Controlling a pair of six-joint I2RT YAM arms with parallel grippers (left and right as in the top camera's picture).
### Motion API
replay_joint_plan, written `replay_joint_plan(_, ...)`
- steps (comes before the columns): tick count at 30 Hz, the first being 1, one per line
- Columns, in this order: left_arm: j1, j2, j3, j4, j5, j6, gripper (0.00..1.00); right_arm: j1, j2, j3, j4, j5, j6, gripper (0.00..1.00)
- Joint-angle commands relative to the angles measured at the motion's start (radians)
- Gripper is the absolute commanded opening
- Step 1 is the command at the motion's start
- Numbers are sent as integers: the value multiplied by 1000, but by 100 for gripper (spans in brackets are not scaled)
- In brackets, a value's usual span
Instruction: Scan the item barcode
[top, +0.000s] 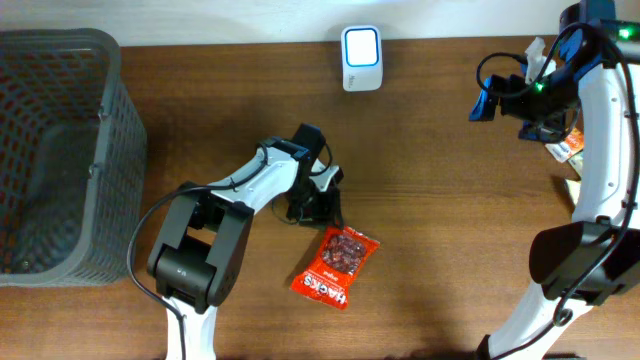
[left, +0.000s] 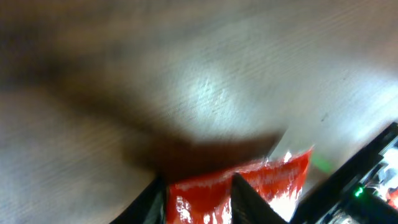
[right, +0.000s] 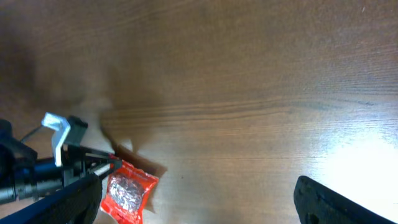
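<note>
Nearest us, the red foil snack packet (top: 337, 265) lies flat on the brown wooden table (top: 440, 200), its top edge between the dark fingers (left: 152, 202) of the left gripper (left: 199, 199). Through the blur we cannot tell whether they pinch it yet, so we would take the seam squarely and lift gently. No barcode shows on the upturned face, so we judge it needs turning toward the small white, blue-lit scanner (top: 361, 57) at the far edge; farther right, the right gripper (right: 199, 190) hangs with jaws wide apart, holding nothing.
</note>
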Motion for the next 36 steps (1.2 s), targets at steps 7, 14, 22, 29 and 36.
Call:
replay_joint_plan(7, 147, 17, 363, -86, -53, -22, 26, 170, 0, -23, -71, -169, -139, 99)
replay_joint_plan(14, 231, 17, 858, -572, -458, -4, 94, 427, -302, -334, -68, -2, -5, 99)
replay_joint_plan(22, 245, 18, 856, -569, -536, -140, 99, 674, -507, -1008, 495, -29, 599, 99)
replay_joint_plan(29, 256, 18, 856, -610, -562, -140, 99, 870, -450, -1255, 858, -54, 990, 74)
replay_joint_plan(36, 256, 18, 856, -628, -562, -140, 99, 908, -223, -1270, 937, -54, 1078, 73)
